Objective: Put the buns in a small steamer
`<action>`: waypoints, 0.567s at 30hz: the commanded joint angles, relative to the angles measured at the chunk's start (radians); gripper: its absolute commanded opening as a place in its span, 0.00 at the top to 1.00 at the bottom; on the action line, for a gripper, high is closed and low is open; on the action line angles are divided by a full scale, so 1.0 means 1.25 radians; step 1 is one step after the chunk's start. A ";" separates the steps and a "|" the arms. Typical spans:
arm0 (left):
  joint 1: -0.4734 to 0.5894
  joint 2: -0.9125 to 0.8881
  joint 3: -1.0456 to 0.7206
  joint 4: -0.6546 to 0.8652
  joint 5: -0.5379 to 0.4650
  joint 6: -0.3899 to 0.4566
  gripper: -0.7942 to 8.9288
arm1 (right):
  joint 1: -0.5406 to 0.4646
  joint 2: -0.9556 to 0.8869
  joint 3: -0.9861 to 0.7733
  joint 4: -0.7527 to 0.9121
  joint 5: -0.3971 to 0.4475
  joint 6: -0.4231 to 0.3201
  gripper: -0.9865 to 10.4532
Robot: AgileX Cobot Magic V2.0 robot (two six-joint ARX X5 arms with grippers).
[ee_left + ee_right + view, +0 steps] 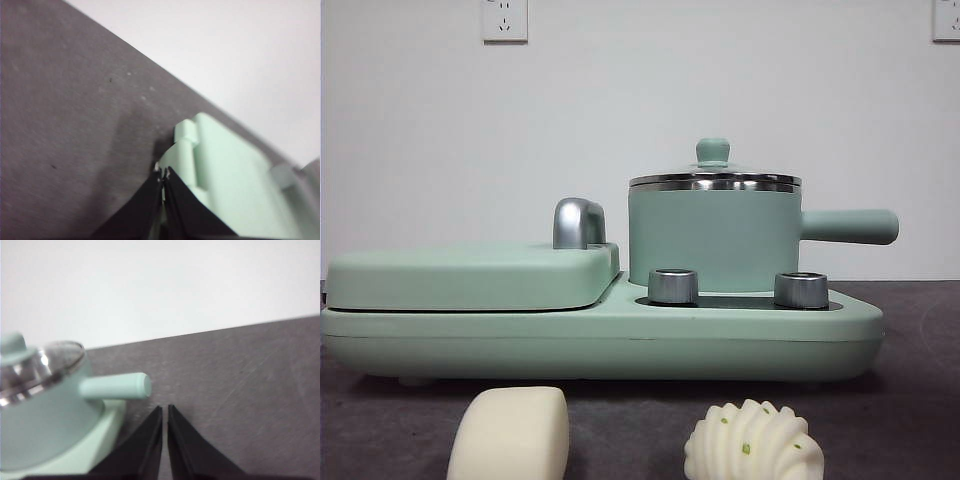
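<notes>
Both buns lie on the dark table at the near edge of the front view, in front of the mint-green cooker base (600, 345); the smooth cream bun (510, 435) sits toward the griddle side, the ridged shell-shaped bun (755, 445) with green flecks toward the pot side; they are apart, not touching.

The small steamer (715, 235) stands on the base behind two chrome knobs (673, 286); its glass lid (715, 178) with green knob is on, so the pot is closed; its straight side handle (850, 226) points away from the griddle cover (470, 275).

The right gripper (165, 412) hangs just beside the tip of that handle, jaws nearly closed, holding nothing; the left gripper (163, 175) hangs at the hinge end of the griddle cover, jaws closed together, empty.

Judgement: the right arm is nearer the steamer, and the lid is the obstruction; it must come off before either bun goes in. Neither wrist view shows a bun. No bun is loaded yet.
</notes>
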 commanded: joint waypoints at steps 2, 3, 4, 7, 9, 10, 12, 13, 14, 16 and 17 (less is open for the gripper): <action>0.000 0.000 -0.006 0.051 0.000 -0.298 0.91 | 0.003 0.000 0.016 0.011 -0.027 0.166 0.90; 0.000 0.000 -0.006 0.077 0.000 -0.331 0.91 | 0.003 0.000 0.026 0.010 -0.042 0.183 0.90; 0.000 0.000 -0.006 0.108 0.000 -0.340 0.91 | 0.003 0.000 0.037 0.010 -0.053 0.204 0.90; 0.000 0.000 -0.005 0.220 0.006 -0.324 0.91 | 0.003 0.001 0.080 0.007 -0.089 0.255 0.90; 0.000 0.000 0.007 0.268 0.017 -0.303 0.91 | 0.003 0.001 0.113 0.004 -0.103 0.272 0.90; 0.000 0.000 0.022 0.268 0.024 -0.278 0.91 | 0.003 0.002 0.133 0.000 -0.108 0.273 0.90; 0.000 0.003 0.068 0.215 0.027 -0.204 0.91 | 0.003 0.013 0.176 -0.027 -0.107 0.272 0.90; 0.000 0.009 0.098 0.174 0.027 -0.162 0.91 | 0.003 0.022 0.202 -0.050 -0.106 0.268 0.90; 0.000 0.017 0.126 0.134 0.027 -0.127 0.91 | 0.003 0.030 0.225 -0.071 -0.106 0.261 0.90; 0.000 0.045 0.195 0.049 0.027 -0.045 0.91 | 0.003 0.059 0.276 -0.107 -0.106 0.222 0.90; 0.000 0.061 0.222 0.022 0.027 -0.014 0.91 | 0.003 0.074 0.297 -0.118 -0.107 0.202 0.90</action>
